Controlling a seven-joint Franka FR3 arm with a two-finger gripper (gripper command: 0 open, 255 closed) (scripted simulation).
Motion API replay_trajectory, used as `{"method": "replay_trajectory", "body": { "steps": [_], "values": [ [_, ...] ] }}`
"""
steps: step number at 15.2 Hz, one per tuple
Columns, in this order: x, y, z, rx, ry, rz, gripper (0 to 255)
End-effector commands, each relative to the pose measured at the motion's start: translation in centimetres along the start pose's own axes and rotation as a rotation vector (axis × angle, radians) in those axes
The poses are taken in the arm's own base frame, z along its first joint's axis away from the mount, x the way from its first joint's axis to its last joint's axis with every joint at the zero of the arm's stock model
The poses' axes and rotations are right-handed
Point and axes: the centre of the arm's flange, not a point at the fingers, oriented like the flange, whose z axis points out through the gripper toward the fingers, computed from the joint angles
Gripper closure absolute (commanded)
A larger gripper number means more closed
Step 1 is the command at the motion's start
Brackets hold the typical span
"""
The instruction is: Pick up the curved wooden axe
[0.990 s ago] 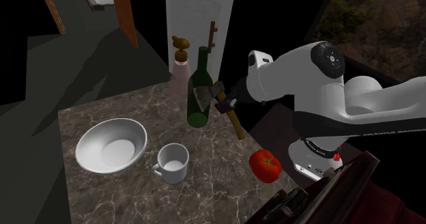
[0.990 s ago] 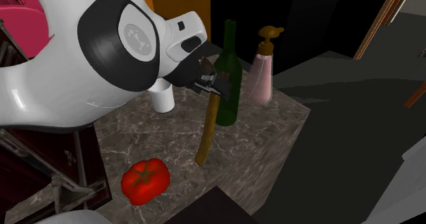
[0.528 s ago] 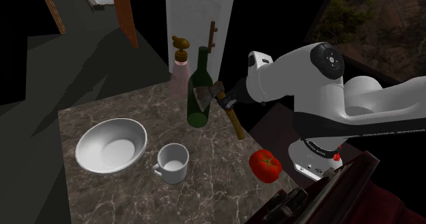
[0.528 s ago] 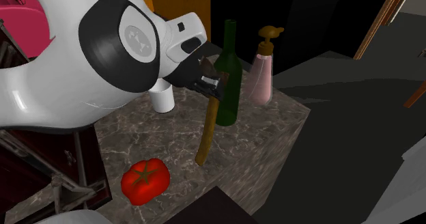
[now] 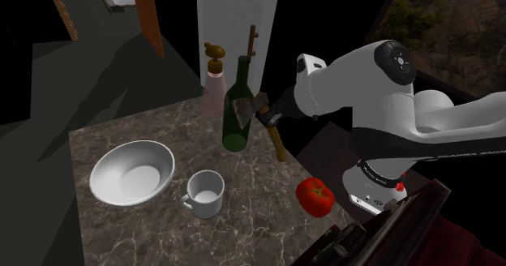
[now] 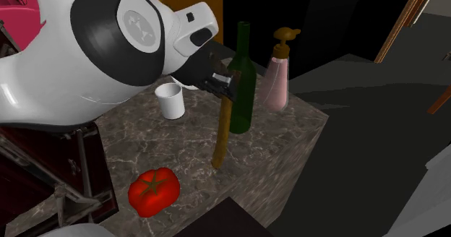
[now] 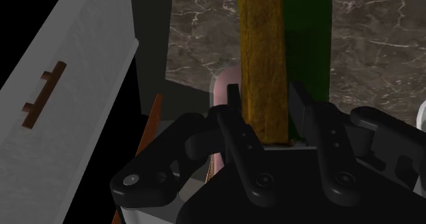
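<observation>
**Axe clamped near its head, handle hanging steeply down**

The end effector [image 5: 263, 115] is closed on the axe [image 5: 275, 139], its two black fingers pressing the brown wooden handle from either side just below the grey head. In the wrist view the handle runs straight out from between the fingers, with the marbled desk [image 5: 146, 126] beyond it.

The axe's long axis stands steep, close to upright. The head is at the top and the free end of the handle points down toward the desk. In the shoulder view the handle slants down toward that view's right, and the head juts toward its left, overlapping the green bottle [image 5: 236, 136]. In the second exterior view the handle drops down and slightly to that view's left, beside the bottle. Whether the handle's lower tip touches the desk I cannot tell.

A pink soap dispenser [image 5: 214, 87] with a brown pump stands just behind the bottle. A white bowl [image 5: 130, 175] and a white mug [image 5: 205, 194] sit side by side toward the shoulder view's lower left, well apart from the axe. A red tomato [image 5: 315, 196] lies near the desk's edge, below the handle's end in that view.
</observation>
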Motion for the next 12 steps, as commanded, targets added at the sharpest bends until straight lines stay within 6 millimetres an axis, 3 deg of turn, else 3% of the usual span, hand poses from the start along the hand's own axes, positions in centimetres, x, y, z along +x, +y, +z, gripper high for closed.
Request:
{"method": "replay_trajectory", "body": {
  "steps": [1,12],
  "values": [
    [0.6,0.4,-0.8,0.000,0.000,0.000,255],
    [3.7,1.5,-5.0,0.000,0.000,0.000,255]
  ]
}}
